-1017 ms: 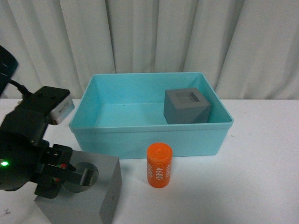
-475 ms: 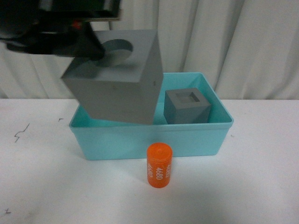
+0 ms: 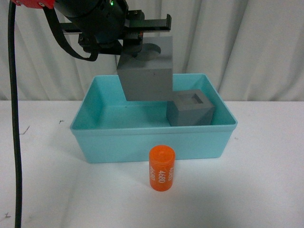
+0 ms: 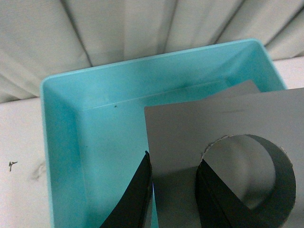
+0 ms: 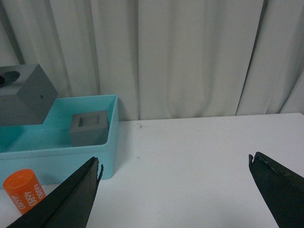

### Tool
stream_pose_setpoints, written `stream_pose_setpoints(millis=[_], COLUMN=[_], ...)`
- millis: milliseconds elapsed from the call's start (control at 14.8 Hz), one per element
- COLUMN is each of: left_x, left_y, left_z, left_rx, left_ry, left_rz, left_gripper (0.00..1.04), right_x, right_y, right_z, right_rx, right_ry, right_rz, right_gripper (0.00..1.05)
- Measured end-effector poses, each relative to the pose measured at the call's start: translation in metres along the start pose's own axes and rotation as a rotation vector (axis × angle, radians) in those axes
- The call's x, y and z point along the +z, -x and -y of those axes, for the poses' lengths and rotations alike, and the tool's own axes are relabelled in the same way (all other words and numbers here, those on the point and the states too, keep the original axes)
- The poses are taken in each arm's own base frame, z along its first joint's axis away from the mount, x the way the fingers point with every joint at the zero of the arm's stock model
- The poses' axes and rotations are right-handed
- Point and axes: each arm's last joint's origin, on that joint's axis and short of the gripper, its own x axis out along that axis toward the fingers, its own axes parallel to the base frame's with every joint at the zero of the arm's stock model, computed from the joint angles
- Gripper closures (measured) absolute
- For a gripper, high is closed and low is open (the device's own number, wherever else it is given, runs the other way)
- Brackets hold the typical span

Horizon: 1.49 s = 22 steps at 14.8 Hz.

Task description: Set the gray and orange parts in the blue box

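The left end effector (image 3: 137, 47) is clamping the round-recess gray cube (image 3: 147, 78) above the blue box (image 3: 152, 130). Next, I reckon, it is going to need lowering onto the box's bare floor, then releasing.

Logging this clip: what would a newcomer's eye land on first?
A gray cube with a round hole hangs in the left pincer above the blue box. A second gray cube sits inside the box at its right, and an orange cylinder stands on the white table in front.

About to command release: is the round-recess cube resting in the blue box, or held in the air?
In the air: the left gripper clamps the round-recess cube, tilted, above the blue box, clear of its floor.
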Motion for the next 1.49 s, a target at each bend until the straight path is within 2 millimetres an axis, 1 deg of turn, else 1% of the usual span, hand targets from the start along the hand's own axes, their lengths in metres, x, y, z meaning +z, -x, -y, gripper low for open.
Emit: stream_pose_setpoints(millis=[136, 203, 339, 678, 881, 1017, 1085, 1220, 1288, 1356, 1424, 1492], left_x=[-0.002, -0.006, -0.016, -0.022, -0.038, -0.048, -0.051, -0.045, -0.036, -0.024, -0.006, 0.002], left_y=[-0.02, -0.03, -0.043, -0.057, -0.069, -0.072, -0.071, -0.059, -0.045, -0.027, 0.005, 0.025], left_z=[-0.005, -0.009, -0.015, -0.038, -0.049, -0.054, -0.053, -0.055, -0.055, -0.056, -0.055, -0.056], left_rx=[0.042, 0.071, 0.108, 0.192, 0.234, 0.258, 0.219, 0.189, 0.172, 0.142, 0.085, 0.057], left_ry=[0.013, 0.018, 0.016, 0.029, 0.015, -0.009, -0.008, 0.005, 0.013, 0.024, 0.04, 0.048], left_rz=[-0.03, -0.055, -0.091, -0.088, -0.137, -0.179, -0.202, -0.215, -0.167, -0.112, 0.019, 0.096], left_gripper=[0.84, 0.84, 0.84, 0.84, 0.84, 0.84, 0.61, 0.38, 0.25, 0.15, 0.05, 0.08], right_x=[0.0, 0.0, 0.0, 0.0, 0.0, 0.0, 0.0, 0.0, 0.0, 0.0, 0.0, 0.0], right_y=[0.0, 0.0, 0.0, 0.0, 0.0, 0.0, 0.0, 0.0, 0.0, 0.0, 0.0, 0.0], right_z=[0.0, 0.0, 0.0, 0.0, 0.0, 0.0, 0.0, 0.0, 0.0, 0.0, 0.0, 0.0], right_rx=[0.0, 0.0, 0.0, 0.0, 0.0, 0.0, 0.0, 0.0, 0.0, 0.0, 0.0, 0.0], right_ry=[0.0, 0.0, 0.0, 0.0, 0.0, 0.0, 0.0, 0.0, 0.0, 0.0, 0.0, 0.0], right_rz=[0.0, 0.0, 0.0, 0.0, 0.0, 0.0, 0.0, 0.0, 0.0, 0.0, 0.0, 0.0], right_gripper=[0.06, 0.06, 0.06, 0.06, 0.06, 0.06, 0.06, 0.06, 0.06, 0.06, 0.06, 0.06])
